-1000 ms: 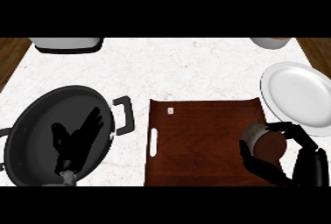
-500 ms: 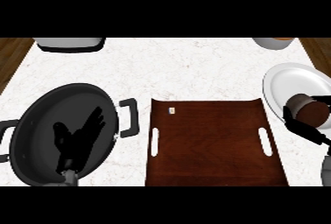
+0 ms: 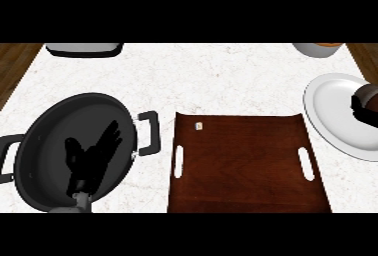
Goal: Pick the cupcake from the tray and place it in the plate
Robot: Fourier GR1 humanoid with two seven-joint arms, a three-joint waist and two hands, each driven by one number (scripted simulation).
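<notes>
The right hand shows only as a few dark fingers at the view's right edge, over the white plate. They curl about the brown cupcake, which sits at the top of the hand, partly cut off by the picture's edge. The cupcake lies over the plate's right part; whether it rests on the plate or is held just above it cannot be told. The plate lies at the counter's right edge, near its far right corner.

Just beside the plate, toward the counter's middle, is the dark brown tray. It reaches down to the near edge and has a pale slot handle on each side. A small pale tag lies in its far left corner.

At the tray's left stands the black pan with a loop handle on each side; its right handle comes close to the tray's left rim. The left hand shows over the pan's inside, open with its fingers spread and pointing up and to the right. It holds nothing. Its grey forearm comes in at the near edge.

At the counter's far edge, a grey pot sits near the left corner and a pale cup near the right corner, both cut off by the top of the view. The counter is white marble.
</notes>
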